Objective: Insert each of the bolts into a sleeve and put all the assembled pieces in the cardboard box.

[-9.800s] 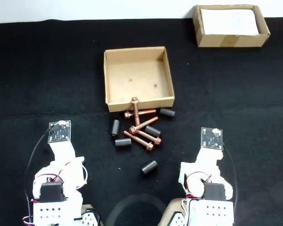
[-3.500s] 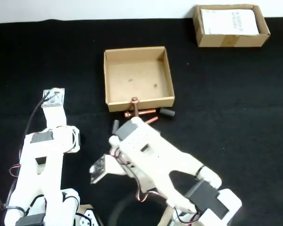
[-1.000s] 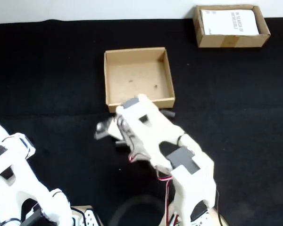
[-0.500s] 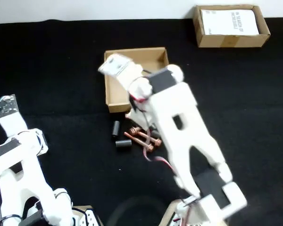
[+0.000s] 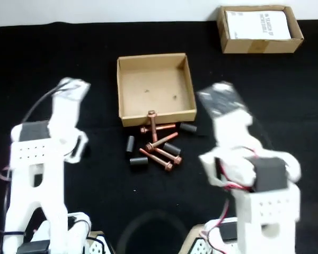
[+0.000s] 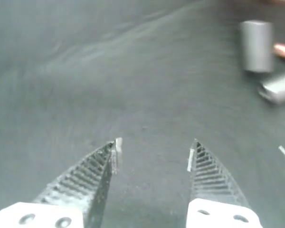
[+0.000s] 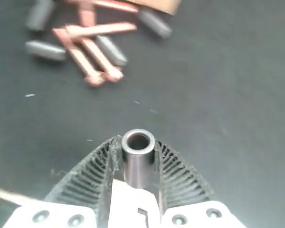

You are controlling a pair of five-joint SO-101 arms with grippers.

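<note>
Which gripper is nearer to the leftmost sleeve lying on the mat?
Left. The left gripper hangs near that sleeve; the right gripper is beyond the bolts.

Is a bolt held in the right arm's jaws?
No, the jaws are shut on a dark sleeve, its open end showing.

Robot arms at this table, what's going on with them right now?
The right gripper is shut on a grey sleeve. The left gripper hangs open over the black table. The copper bolts and four other sleeves lie loose in front of the cardboard box, which holds nothing yet.
</note>
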